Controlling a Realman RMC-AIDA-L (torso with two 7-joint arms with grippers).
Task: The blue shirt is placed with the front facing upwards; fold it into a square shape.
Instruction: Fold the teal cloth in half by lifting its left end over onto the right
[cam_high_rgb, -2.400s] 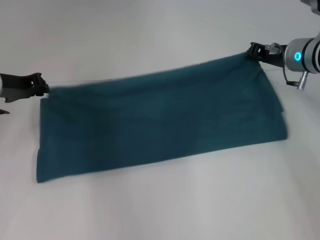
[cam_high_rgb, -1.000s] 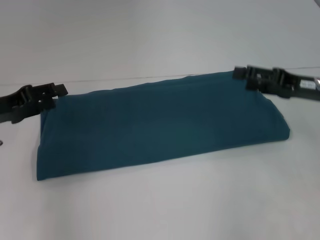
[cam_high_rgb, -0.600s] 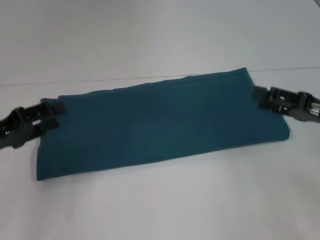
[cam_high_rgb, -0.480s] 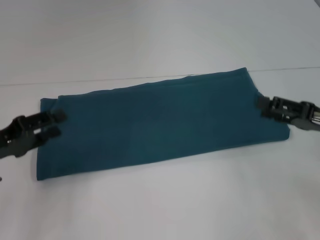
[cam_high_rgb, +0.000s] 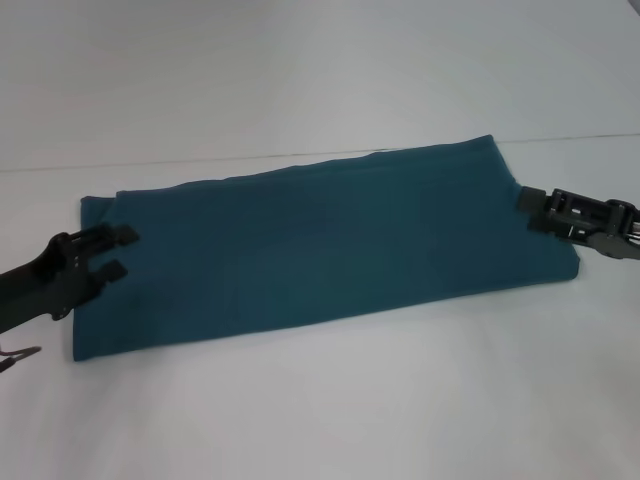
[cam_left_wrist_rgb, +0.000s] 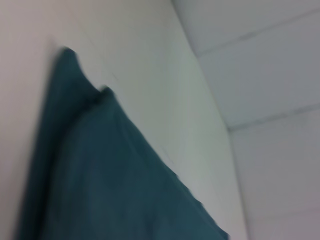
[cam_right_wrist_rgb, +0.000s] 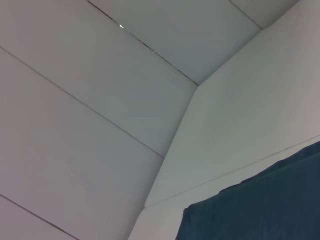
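Lying flat, the blue shirt (cam_high_rgb: 320, 245) forms a long folded band. Left gripper (cam_high_rgb: 113, 252) spread apart over its left end; right gripper (cam_high_rgb: 528, 203) at its right end, finger state indiscernible.

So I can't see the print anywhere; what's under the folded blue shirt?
The blue shirt lies folded into a long band on the white table. Only table shows around it; its lower layers and anything beneath are covered.

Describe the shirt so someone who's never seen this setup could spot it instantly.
On the white table, the blue shirt is the only cloth: a dark teal band folded long and narrow, lying flat across the middle. The left gripper is open at one short end and the right gripper sits at the other; no lettering shows on its upper face.
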